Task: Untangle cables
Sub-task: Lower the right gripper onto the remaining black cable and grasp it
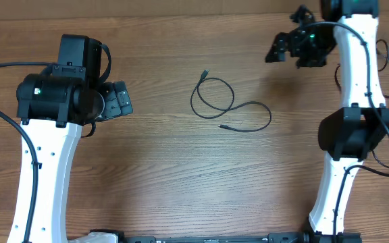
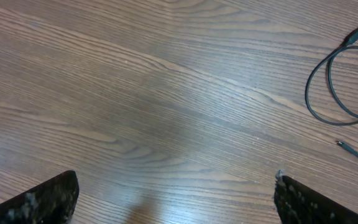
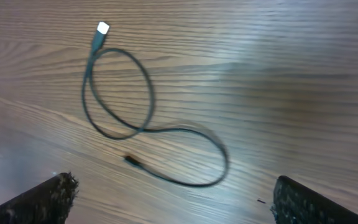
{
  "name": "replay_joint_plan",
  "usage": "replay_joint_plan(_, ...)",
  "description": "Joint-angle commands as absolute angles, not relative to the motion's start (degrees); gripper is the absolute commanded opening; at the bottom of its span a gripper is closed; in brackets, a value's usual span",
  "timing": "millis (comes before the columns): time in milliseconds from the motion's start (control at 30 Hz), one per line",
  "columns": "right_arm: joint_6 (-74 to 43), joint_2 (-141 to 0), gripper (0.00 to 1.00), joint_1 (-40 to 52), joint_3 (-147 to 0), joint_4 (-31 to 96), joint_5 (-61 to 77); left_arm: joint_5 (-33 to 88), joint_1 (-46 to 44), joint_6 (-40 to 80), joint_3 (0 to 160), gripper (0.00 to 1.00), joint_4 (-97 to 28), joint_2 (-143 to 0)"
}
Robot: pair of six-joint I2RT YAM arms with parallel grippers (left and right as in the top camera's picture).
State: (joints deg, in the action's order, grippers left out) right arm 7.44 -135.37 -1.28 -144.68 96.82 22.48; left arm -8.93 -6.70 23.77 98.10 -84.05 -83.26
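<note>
A: Whereabouts of the cable (image 1: pixel 232 106)?

B: Middle of the wooden tabletop (image 1: pixel 161 169), between the two arms. Just one thin black cord, lying loose: a closed loop toward the far side, then an open S-bend trailing toward the right arm's side. Crosses itself once, at the base of the loop.

A: And its ends?

B: One plug (image 1: pixel 206 71) at the top of the loop, pointing away, pale at the tip in the right wrist view. At the other end a slim dark tip (image 1: pixel 222 126), lying just below the loop.

A: State of the left end effector (image 1: pixel 118 100)?

B: Spread wide, holding nothing. Sits well apart from the cable, off to its left. In the left wrist view, only the two fingertips (image 2: pixel 42 199) at the bottom corners, bare wood between them, and the cable (image 2: pixel 307 93) at the right edge, partly cut off.

A: And the right end effector (image 1: pixel 283 46)?

B: Also spread wide and empty. Near the far right corner, apart from the cable. From its own camera, the whole cable (image 3: pixel 150 99) in view, slightly blurred.

A: Any writing to read?

B: Too small and blurred to tell on the plug. Only a green light (image 1: pixel 310 32) glowing on each arm.
</note>
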Motion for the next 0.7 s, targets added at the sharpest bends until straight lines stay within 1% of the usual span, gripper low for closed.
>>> replay_joint_plan(0, -3.2, -135.5, 1.0, 0.8, -144.6, 96.4, 22.2, -8.7, -6.5, 23.3, 98.7, 1.0, -84.0, -82.8)
replay_joint_plan(67, -12.0, -135.5, 1.0, 2.3, -144.6, 96.6, 17.7, -8.7, -6.5, 23.3, 98.7, 1.0, -84.0, -82.8)
replay_joint_plan(100, -18.6, -135.5, 1.0, 3.3, -144.6, 97.1, 13.2, -8.7, -6.5, 23.3, 98.7, 1.0, -84.0, -82.8)
replay_joint_plan(200, -29.8, -135.5, 1.0, 6.2, -144.4, 97.1, 4.7, -8.7, -6.5, 23.2, 98.7, 1.0, -84.0, -82.8)
replay_joint_plan(300, -39.4, -135.5, 1.0, 9.6, -144.4, 95.7, 2.4, -8.7, -6.5, 23.3, 98.7, 1.0, -84.0, -82.8)
replay_joint_plan(433, -46.9, -135.5, 1.0, 13.8, -144.4, 90.4, 2.6, -8.7, -6.5, 23.3, 98.7, 1.0, -84.0, -82.8)
replay_joint_plan(567, -46.7, -135.5, 1.0, 17.2, -144.4, 85.8, 2.2, -8.7, -6.5, 23.3, 98.7, 1.0, -84.0, -82.8)
replay_joint_plan(667, -46.5, -135.6, 1.0, 19.2, -144.3, 85.2, -0.5, -8.7, -6.5, 23.3, 98.7, 1.0, -84.0, -82.8)
